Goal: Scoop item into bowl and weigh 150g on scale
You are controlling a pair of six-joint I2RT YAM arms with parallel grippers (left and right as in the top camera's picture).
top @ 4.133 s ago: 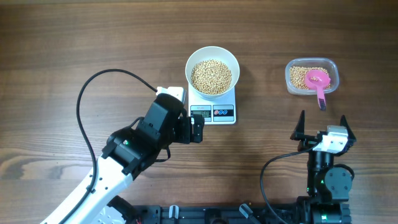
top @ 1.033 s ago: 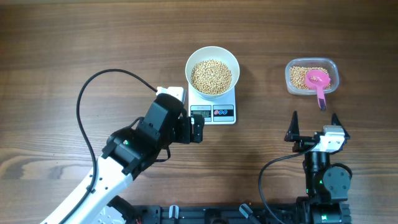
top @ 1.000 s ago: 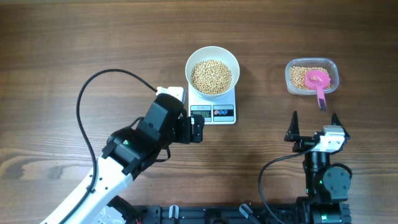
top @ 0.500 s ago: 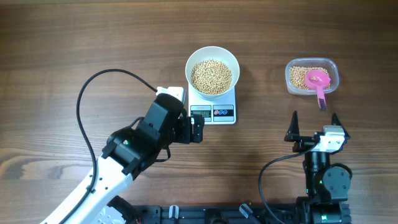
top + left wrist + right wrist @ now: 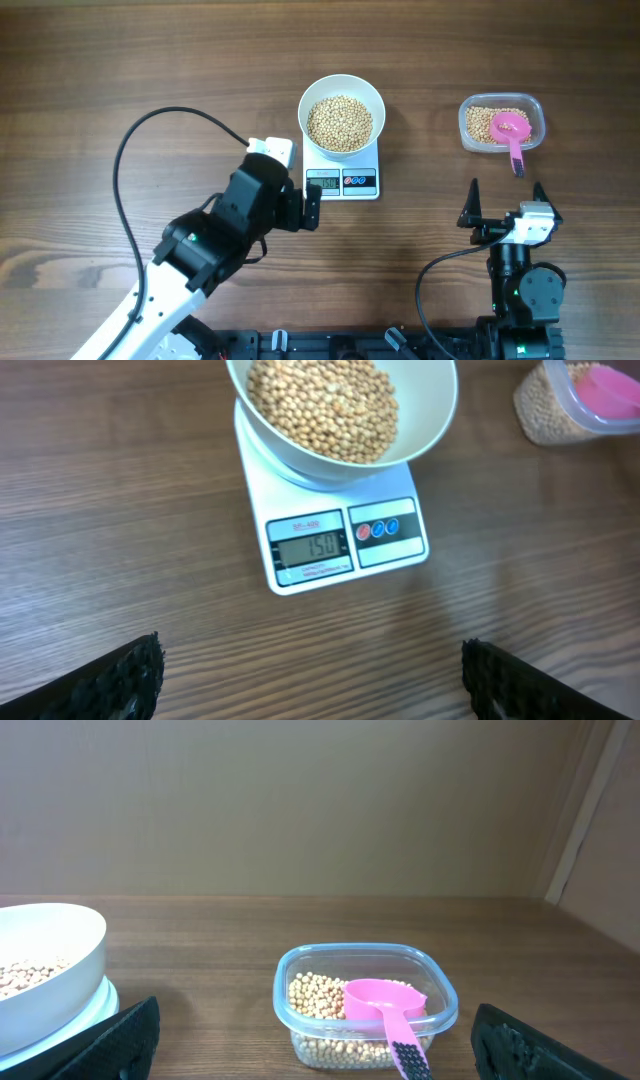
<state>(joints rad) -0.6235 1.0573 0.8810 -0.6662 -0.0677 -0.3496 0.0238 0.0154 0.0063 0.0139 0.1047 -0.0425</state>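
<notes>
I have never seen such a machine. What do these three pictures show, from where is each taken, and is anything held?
The machine is a robot with two arms at a wooden table. One picture looks down from above; the other two come from a camera on each wrist, so the dark tips at their lower corners are that arm's own fingers. The left gripper and the right gripper both stand open and hold nothing. A white bowl of beans sits on a small scale, whose display shows 150. To its right stands a clear plastic tub with more beans and a pink scoop in it.
</notes>
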